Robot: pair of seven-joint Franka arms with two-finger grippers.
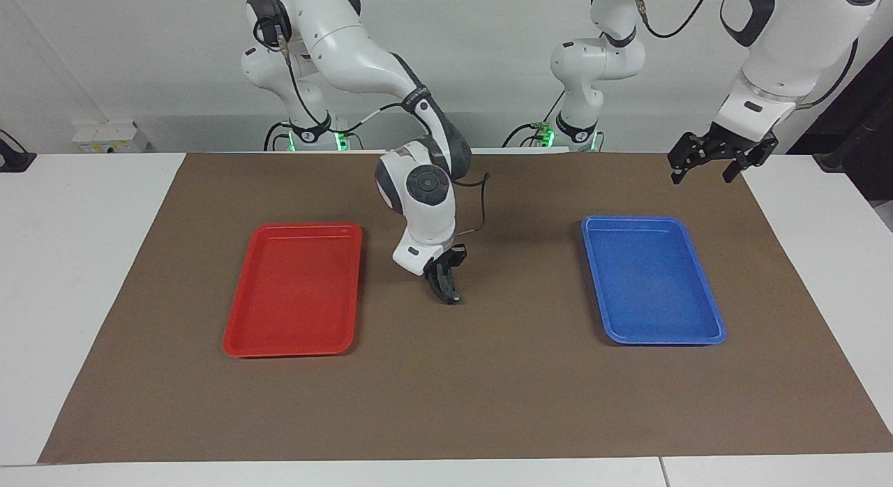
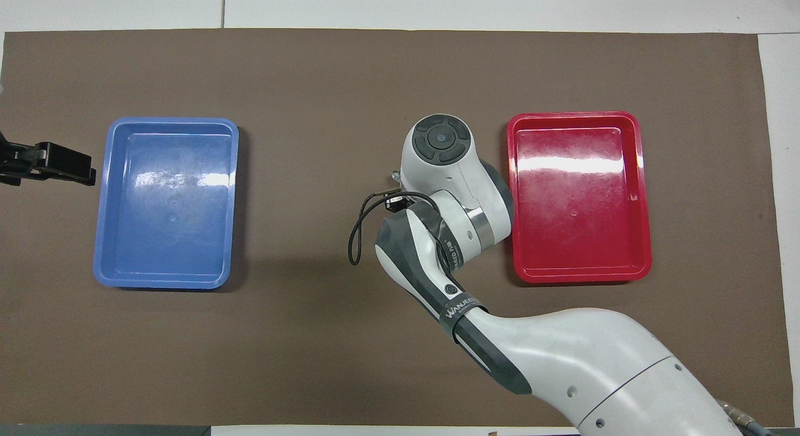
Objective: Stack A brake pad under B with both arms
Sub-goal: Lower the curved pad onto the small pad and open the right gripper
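Neither brake pad A nor pad B shows apart from the grippers in either view. My right gripper point(image 1: 447, 290) reaches down to the brown mat between the two trays, its tip at or just above the mat. A dark shape at its tip cannot be told from the fingers. In the overhead view the white wrist point(image 2: 441, 150) hides this gripper. My left gripper point(image 1: 703, 174) hangs open and empty in the air over the mat's edge at the left arm's end, beside the blue tray; it also shows in the overhead view point(image 2: 62, 164).
An empty red tray point(image 1: 296, 337) point(image 2: 637, 192) lies toward the right arm's end of the brown mat point(image 1: 488, 403). An empty blue tray point(image 1: 698, 333) point(image 2: 106, 223) lies toward the left arm's end. A black cable point(image 2: 357, 236) loops off the right wrist.
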